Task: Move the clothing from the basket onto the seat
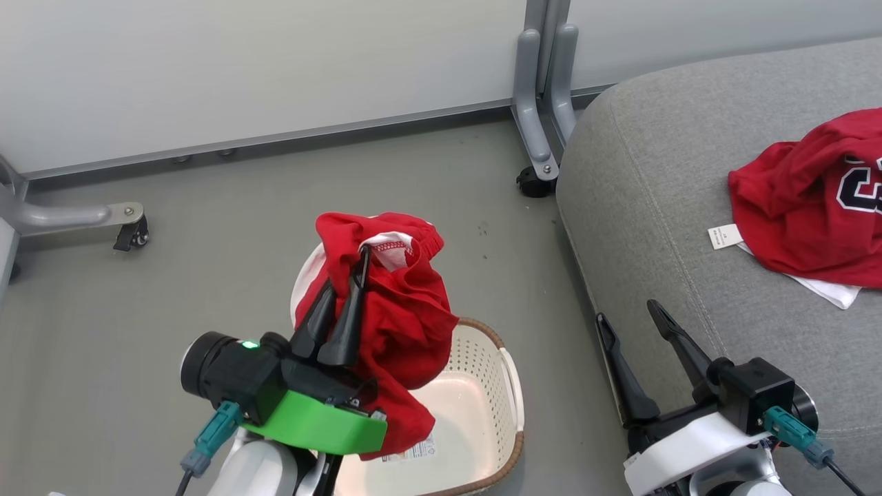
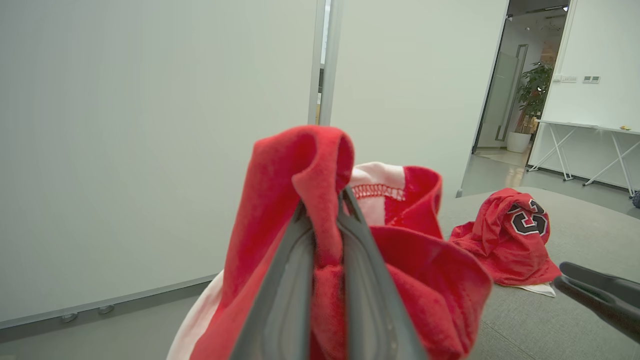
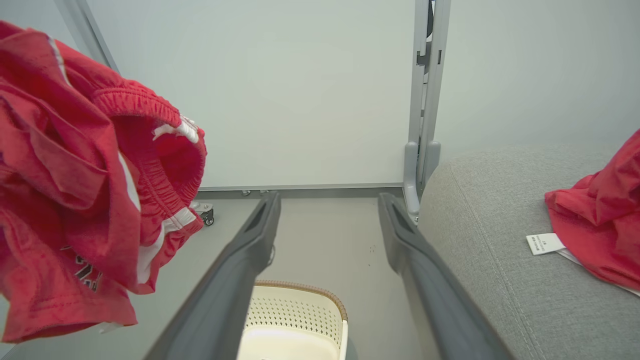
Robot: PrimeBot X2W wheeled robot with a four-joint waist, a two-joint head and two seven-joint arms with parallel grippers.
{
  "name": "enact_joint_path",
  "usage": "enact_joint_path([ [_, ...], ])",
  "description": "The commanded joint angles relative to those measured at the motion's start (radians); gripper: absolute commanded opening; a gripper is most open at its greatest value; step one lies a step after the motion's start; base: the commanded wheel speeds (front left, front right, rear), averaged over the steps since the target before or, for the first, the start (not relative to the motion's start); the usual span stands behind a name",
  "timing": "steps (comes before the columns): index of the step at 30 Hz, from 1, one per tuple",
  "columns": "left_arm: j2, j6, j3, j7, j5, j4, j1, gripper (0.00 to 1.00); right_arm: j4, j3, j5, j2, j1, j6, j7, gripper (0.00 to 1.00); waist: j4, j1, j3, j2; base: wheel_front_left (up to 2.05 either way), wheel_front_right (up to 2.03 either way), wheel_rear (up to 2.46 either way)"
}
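Grey seat (image 1: 661, 207) off to right, jersey (image 1: 806, 200) already lying on it; basket (image 1: 513, 393) on floor at left of seat; red garment (image 1: 406, 317) hanging above basket, clamped in left tool (image 1: 348, 270), seat lying rightward from it; right tool (image 1: 628, 311) spread wide, holding nothing, nearer seat edge

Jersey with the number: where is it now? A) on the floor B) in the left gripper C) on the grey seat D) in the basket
C: the jersey lies crumpled on the seat; the left gripper pinches a different red garment above the basket.
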Motion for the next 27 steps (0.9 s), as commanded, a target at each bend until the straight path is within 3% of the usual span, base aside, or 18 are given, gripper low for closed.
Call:
enact_joint_path([
  [1,0.004,-0.006,0.003,0.0,0.005,-0.005,0.007,0.0,-0.002,0.002,0.002,0.003,0.009,0.0,0.002,1.0,0.001,0.0001,0.0,0.0,0.0,0.0,0.0],
  [12,-0.008,-0.018,0.008,0.0,0.002,-0.01,-0.005,0.0,-0.003,0.065,0.03,-0.029,-0.02,0.0,0.008,1.0,0.01,0.0001,0.008,0.0,0.0,0.0,0.0],
  [22,-0.017,-0.033,0.004,0.0,0.023,-0.023,-0.04,0.0,0.01,0.353,0.135,-0.132,-0.186,0.0,0.02,1.0,0.039,0.0001,0.043,0.0,0.0,0.0,0.0],
  [27,-0.022,-0.04,-0.005,0.0,0.03,-0.019,-0.052,0.0,0.058,0.457,0.181,-0.15,-0.299,0.0,0.001,1.0,0.054,0.0001,0.054,0.0,0.0,0.0,0.0],
])
